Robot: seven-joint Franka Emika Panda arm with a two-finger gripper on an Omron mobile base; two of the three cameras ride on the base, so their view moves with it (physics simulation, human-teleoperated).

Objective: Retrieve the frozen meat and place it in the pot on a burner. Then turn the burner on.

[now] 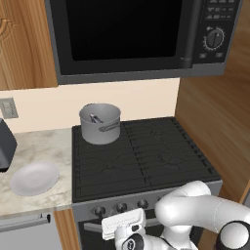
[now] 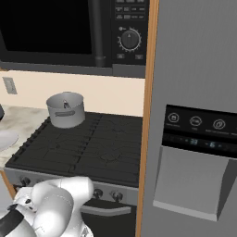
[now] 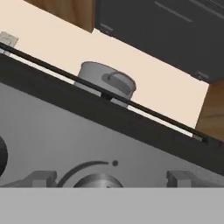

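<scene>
- Frozen meat, a small thin dark grey sliver [image 1: 95, 118], lies inside the plain grey metal cylindrical pot [image 1: 100, 128] in the left base view, well beyond and above the claw. I judge the placing step done; lighting the burner is what is left.
- Same view: the pot stands on the rear left black crossed-grate burner [image 1: 100, 141] of the matte black gas cooktop. Its short bar handle faces the front. A row of round dark knobs [image 1: 120, 208] lines the steel-grey stove front, just above the white arm's hand.
- Same view: a round white plate [image 1: 34, 178] sits on the pale marbled counter [image 1: 41, 146], off to the left of the stove and bare.
- Right base view: the pot stands at the far left rear of the cooktop, a dark sliver showing inside it. No flame on any grate.
- Hand view: the claw [image 3: 109, 178] is spread wide, pinching nothing, its two small grey tips flanking a round metallic knob [image 3: 97, 180] right in front. A curved dial mark arcs over it on the smooth grey panel. The pot's handle and wall show far beyond, past the cooktop's edge.
</scene>
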